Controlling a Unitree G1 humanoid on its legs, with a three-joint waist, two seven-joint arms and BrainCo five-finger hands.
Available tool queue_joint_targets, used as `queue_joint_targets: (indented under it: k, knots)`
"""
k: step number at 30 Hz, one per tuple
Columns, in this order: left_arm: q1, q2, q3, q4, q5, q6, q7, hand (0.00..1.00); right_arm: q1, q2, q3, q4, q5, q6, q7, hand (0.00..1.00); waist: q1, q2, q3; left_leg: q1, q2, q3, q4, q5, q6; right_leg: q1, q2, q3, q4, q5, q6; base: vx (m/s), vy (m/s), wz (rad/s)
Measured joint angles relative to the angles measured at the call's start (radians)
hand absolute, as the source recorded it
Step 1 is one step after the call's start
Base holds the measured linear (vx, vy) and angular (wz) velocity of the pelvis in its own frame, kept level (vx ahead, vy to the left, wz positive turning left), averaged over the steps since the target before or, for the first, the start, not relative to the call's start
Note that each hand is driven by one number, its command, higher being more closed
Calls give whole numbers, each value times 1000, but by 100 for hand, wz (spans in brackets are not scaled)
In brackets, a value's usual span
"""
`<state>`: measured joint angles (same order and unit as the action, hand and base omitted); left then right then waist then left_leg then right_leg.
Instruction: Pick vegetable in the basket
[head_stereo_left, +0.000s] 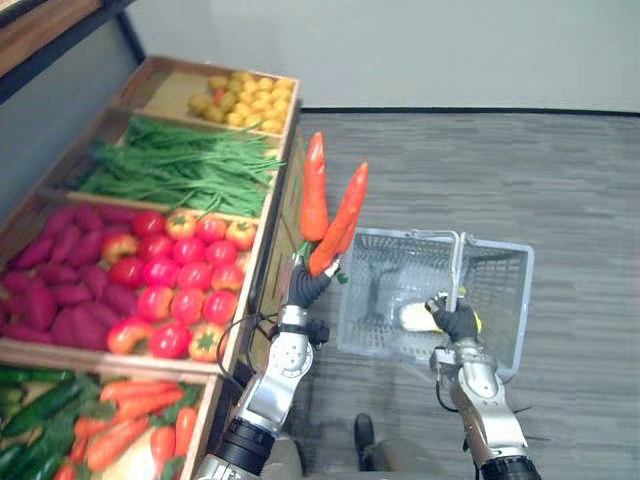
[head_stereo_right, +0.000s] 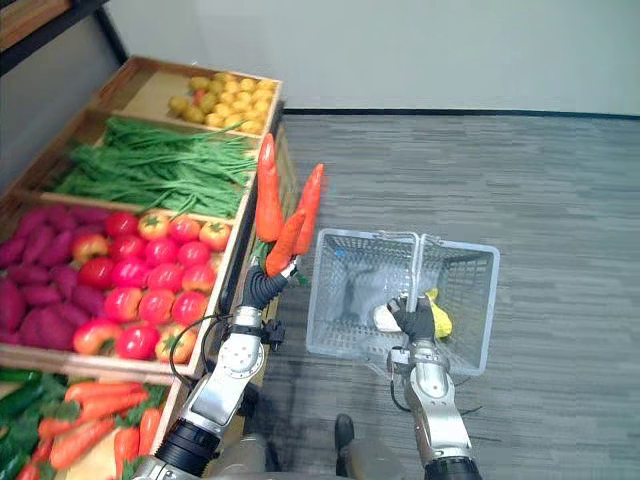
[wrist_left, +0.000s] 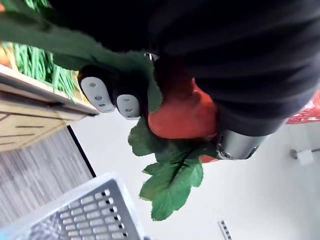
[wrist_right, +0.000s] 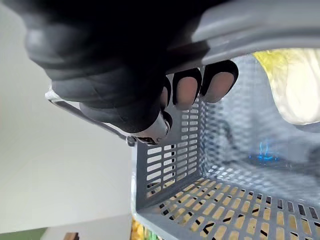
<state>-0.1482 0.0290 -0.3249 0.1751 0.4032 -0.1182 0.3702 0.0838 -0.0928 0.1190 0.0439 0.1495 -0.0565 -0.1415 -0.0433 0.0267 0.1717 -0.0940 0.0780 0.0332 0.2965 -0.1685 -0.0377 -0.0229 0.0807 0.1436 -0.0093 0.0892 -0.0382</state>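
My left hand (head_stereo_left: 306, 287) is shut on the leafy ends of three long orange carrots (head_stereo_left: 335, 220), held upright between the produce stand and the basket. The left wrist view shows my fingers (wrist_left: 112, 95) curled round a carrot butt (wrist_left: 182, 112) with green leaves (wrist_left: 170, 175) hanging out. The grey mesh basket (head_stereo_left: 500, 300) hangs from my right hand (head_stereo_left: 456, 320), which is shut on the basket handle (wrist_right: 260, 22). A pale yellow-white vegetable (head_stereo_right: 432, 312) lies inside the basket, seen close in the right wrist view (wrist_right: 300, 85).
A wooden produce stand (head_stereo_left: 262, 262) on my left holds bins of yellow potatoes (head_stereo_left: 245, 100), green beans (head_stereo_left: 175, 165), tomatoes (head_stereo_left: 180, 270), purple sweet potatoes (head_stereo_left: 60, 280), carrots (head_stereo_left: 130, 415) and cucumbers (head_stereo_left: 30, 415). Grey carpet floor (head_stereo_left: 560, 180) lies open to the right.
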Motion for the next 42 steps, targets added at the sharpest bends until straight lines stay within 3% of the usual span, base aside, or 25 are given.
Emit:
queue_joint_targets:
  k: [2, 6, 11, 19, 25, 26, 42]
  knots:
    - [-57, 0, -28, 35, 0, 3, 0, 100, 37, -5, 33, -67, 28, 2, 35, 100, -14, -7, -3, 34, -33, 34, -93, 32, 24, -4, -35, 31, -28, 8, 25, 105, 166, -28]
    - [-105, -2, -45, 88, 0, 7, -1, 100, 38, -5, 71, -109, 59, 2, 62, 100, -29, -12, -9, 50, -56, 63, -154, 57, 41, -19, -56, 59, -48, 13, 46, 89, 136, -20]
    - [-116, -7, -61, 171, -1, 27, -13, 100, 33, 10, 97, -109, 98, 2, 73, 100, -32, -16, -11, 73, -62, 89, -194, 59, 43, -25, -60, 84, -49, 11, 51, 67, 87, -16]
    - [-114, -5, -26, 382, -33, 48, -17, 100, 31, 7, 159, -112, 153, 2, 59, 100, -33, -43, -25, 92, -64, 119, -226, 63, 49, -36, -57, 114, -49, 10, 53, -5, 34, -13]
    - [-113, -7, -15, 518, -68, 74, -1, 100, 29, -22, 225, -211, 231, 2, 60, 100, -50, -54, -31, 96, -64, 132, -229, 63, 48, -38, -57, 130, -50, 13, 58, -36, 29, -8]
    - [-114, -7, -16, 526, -79, 76, -1, 0, 28, -30, 243, -218, 233, 2, 66, 100, -52, -55, -32, 96, -64, 132, -230, 63, 48, -38, -57, 129, -51, 13, 58, 0, 0, 0]
    - [-139, -16, -40, 537, -116, 73, -22, 0, 20, -44, 272, -226, 262, 1, 65, 100, -53, -63, -37, 91, -65, 136, -244, 68, 49, -50, -57, 131, -53, 14, 60, 0, 2, 0]
